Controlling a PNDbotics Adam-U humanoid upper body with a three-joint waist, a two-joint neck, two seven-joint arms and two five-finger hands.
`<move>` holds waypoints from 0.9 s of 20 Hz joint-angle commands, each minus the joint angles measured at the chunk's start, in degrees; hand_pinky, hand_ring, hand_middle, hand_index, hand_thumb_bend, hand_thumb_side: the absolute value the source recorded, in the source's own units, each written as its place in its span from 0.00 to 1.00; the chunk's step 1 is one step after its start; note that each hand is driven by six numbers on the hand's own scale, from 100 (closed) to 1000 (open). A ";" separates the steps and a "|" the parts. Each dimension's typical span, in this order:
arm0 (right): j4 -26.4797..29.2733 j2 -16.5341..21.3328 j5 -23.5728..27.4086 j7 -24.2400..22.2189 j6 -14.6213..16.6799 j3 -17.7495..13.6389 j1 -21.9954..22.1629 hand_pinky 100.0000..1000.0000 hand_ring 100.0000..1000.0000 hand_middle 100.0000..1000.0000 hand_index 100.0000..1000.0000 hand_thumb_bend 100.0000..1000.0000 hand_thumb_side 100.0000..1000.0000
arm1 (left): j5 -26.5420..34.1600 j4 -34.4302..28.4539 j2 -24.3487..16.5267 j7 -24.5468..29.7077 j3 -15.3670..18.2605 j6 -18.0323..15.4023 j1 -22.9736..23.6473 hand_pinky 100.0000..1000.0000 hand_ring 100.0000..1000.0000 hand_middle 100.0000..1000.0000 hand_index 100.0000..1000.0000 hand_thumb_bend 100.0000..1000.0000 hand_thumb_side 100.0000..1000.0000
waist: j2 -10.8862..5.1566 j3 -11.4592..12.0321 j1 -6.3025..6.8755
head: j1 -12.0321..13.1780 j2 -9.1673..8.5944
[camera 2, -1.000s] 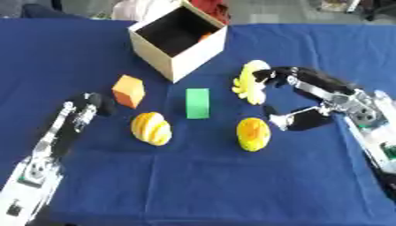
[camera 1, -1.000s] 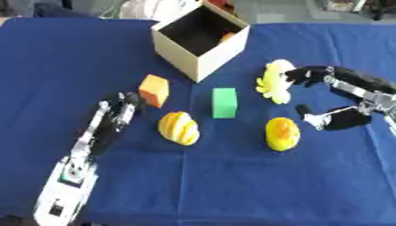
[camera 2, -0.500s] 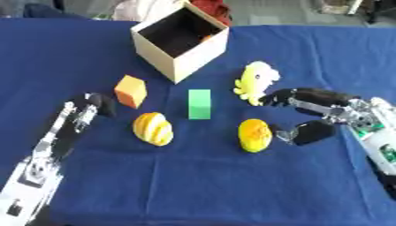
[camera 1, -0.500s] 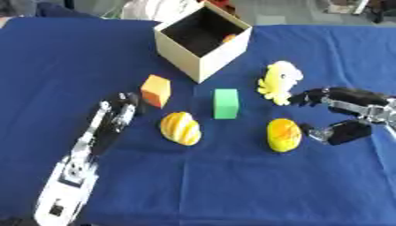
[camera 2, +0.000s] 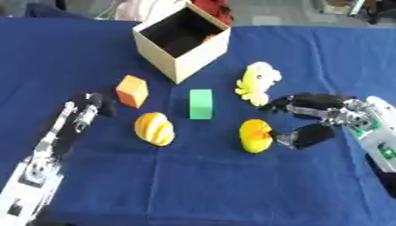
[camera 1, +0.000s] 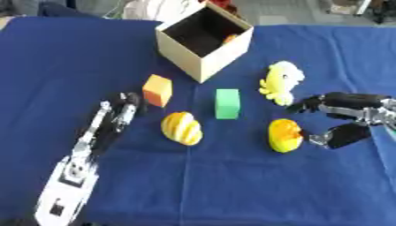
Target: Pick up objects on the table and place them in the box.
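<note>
A: While the cardboard box [camera 1: 203,42] is standing open at the far side of the blue cloth surface [camera 1: 232,185], what is lying near the right hand [camera 2: 321,119]?

B: A rounded orange-yellow fruit [camera 2: 254,135], just beside its thumb; the fingers are spreading apart, holding nothing. A yellow plush toy [camera 1: 281,81], green block [camera 1: 226,103], orange cube [camera 1: 157,89] and striped yellow fruit [camera 1: 182,128] are sitting nearby. The left hand [camera 1: 123,108] is held level above the table, fingers straight.

Bright, even light; soft blur

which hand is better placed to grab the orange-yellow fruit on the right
Right. The right hand is open beside the orange-yellow fruit, thumb almost at it. The left hand lies far across the table, near the orange block.
</note>
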State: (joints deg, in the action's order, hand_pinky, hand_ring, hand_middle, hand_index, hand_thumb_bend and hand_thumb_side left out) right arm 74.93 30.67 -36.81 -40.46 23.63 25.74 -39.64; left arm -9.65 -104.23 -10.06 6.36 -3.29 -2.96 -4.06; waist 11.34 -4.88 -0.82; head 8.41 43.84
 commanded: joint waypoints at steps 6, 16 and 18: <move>1.89 0.36 -5.42 -0.42 3.46 0.85 -1.47 0.84 0.86 0.84 0.98 0.00 0.61 | 0.36 -1.03 -0.66 0.20 0.28 -0.15 -0.33 0.63 0.53 0.46 0.61 0.00 0.76 | -1.75 0.07 -0.75 | -0.02 0.28; 4.11 -0.63 -9.01 -1.61 7.57 2.84 -2.33 0.84 0.84 0.78 0.87 0.00 0.34 | 0.37 -1.05 -0.63 0.27 0.30 -0.19 -0.28 0.63 0.53 0.46 0.61 0.00 0.76 | -1.67 0.09 -0.72 | -0.10 0.28; 4.27 -0.74 -7.92 -0.53 7.55 2.73 -2.10 0.83 0.83 0.76 0.77 0.00 0.29 | 0.35 -1.01 -0.62 0.24 0.34 -0.17 -0.27 0.63 0.53 0.46 0.61 0.00 0.76 | -1.65 0.09 -0.72 | -0.05 0.28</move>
State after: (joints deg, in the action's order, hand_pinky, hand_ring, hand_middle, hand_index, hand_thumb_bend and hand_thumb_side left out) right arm 78.05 29.30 -45.13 -38.59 28.14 28.67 -40.88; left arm -9.63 -104.23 -10.06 6.48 -3.29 -3.04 -4.06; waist 11.25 -4.83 -0.82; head 8.40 43.84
